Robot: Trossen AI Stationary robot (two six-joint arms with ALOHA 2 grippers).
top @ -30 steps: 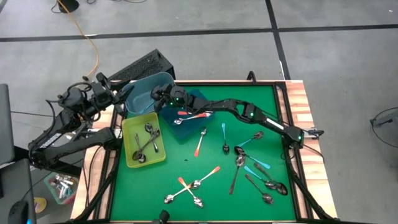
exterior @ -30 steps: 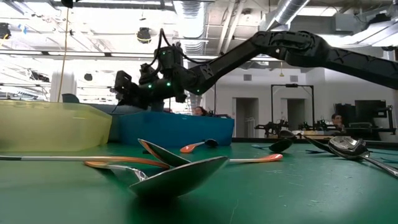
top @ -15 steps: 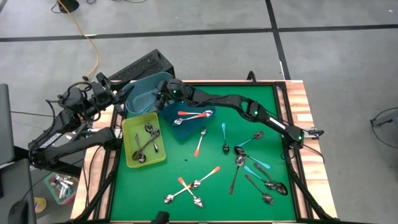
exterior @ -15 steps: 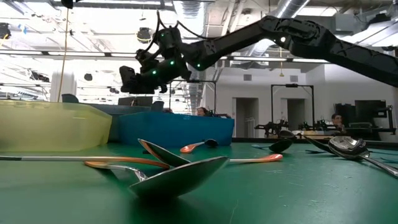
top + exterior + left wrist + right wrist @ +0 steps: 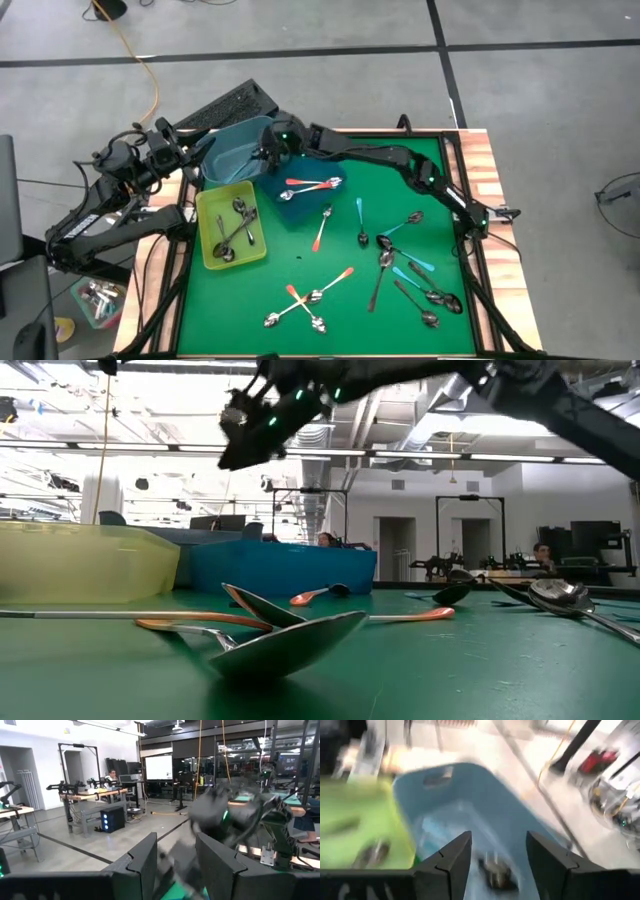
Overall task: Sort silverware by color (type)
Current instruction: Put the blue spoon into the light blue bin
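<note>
Robotics lab, open-plan | exposed ceiling ducts (image 5: 330, 390) and strip lights overhead | benches carrying more robot arms (image 5: 75, 787) in the back | projector screen (image 5: 158, 767) lit up | person seated at a desk (image 5: 112, 775) | grey concrete floor (image 5: 400, 25)

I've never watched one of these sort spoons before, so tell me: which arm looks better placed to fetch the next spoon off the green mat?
Probably the right. Its gripper hangs open over the light blue bin, beside the mat, and the loose spoons lie on its side. The left gripper waits open off the table's far left corner.
</note>
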